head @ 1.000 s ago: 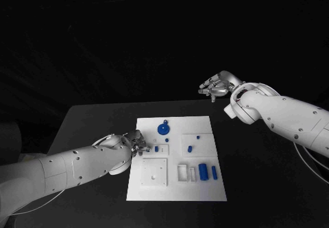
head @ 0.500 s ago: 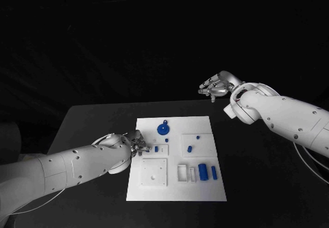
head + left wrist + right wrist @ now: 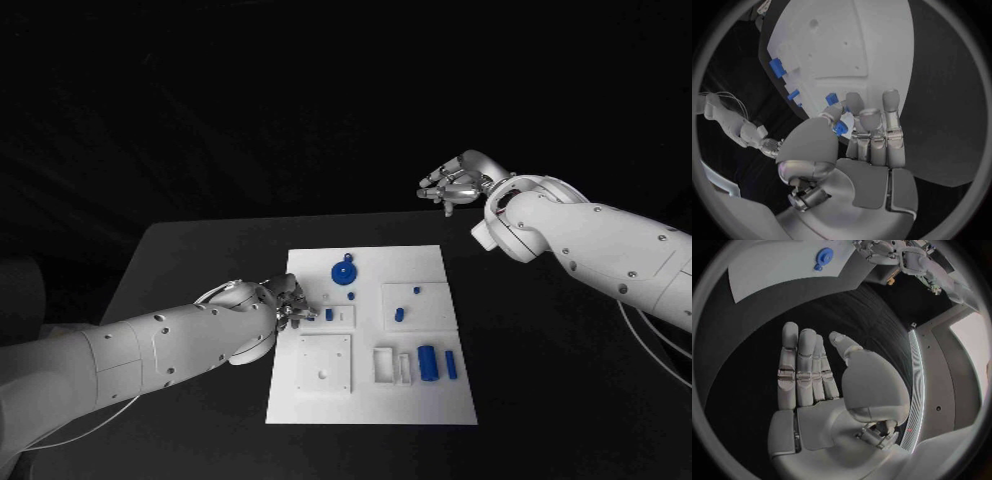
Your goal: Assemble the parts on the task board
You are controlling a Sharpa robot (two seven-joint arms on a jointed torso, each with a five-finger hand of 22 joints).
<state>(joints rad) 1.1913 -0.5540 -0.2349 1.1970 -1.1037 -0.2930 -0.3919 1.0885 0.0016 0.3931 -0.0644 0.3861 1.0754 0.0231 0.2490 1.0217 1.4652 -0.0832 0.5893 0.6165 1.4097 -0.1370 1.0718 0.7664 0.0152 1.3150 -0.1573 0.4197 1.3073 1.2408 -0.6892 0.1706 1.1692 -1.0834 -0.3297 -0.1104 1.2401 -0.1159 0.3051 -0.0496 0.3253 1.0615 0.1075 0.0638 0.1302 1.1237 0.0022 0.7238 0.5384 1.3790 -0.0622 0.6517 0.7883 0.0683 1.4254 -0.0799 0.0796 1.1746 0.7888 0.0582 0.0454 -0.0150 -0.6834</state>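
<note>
I see the left hand (image 3: pixel 274 303) at the task board (image 3: pixel 372 400)'s left edge, fingers bunched over a small blue part (image 3: pixel 840 128), though I can't tell if it's gripped. The right hand (image 3: pixel 459 182) hangs beyond the table's far edge, fingers straight and side by side, holding nothing. The blue gear (image 3: pixel 345 271) sits near the board's far end.

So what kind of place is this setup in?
Probably a robotics lab test bench: a black table carrying only a white task board with small blue parts, two white robot arms working over it, and dark surroundings.
</note>
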